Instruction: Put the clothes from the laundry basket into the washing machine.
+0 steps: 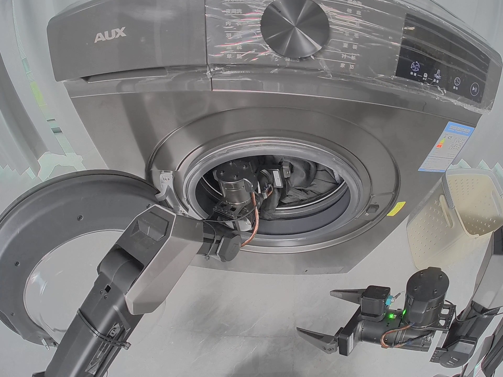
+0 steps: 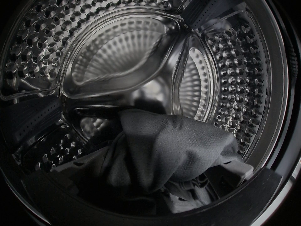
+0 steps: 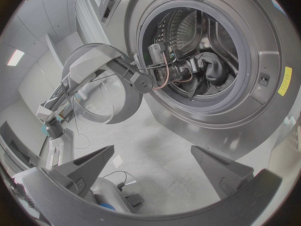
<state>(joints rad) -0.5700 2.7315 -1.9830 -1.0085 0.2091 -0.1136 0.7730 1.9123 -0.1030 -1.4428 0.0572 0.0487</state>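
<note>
Loading step: left tool point(image 3: 200, 64) released over dark grey garment point(image 2: 169, 142) inside perforated steel drum point(image 2: 119, 54). Next, probably: left tool closes again on garment in drum.

The place looks like a test room or lab set up as a laundry corner, not a lived-in home. A grey front-loading washing machine point(image 1: 157, 106) stands on a pale, glossy tiled floor point(image 1: 251, 315). Its control panel is wrapped in clear protective film point(image 1: 346, 32), and an energy label point(image 1: 446, 153) is stuck on its front. A cream perforated laundry basket point(image 1: 471, 205) stands just beside it. Around them are plain white panelled walls point(image 3: 47, 13) and a flat rectangular ceiling light point(image 3: 15, 57).
</note>
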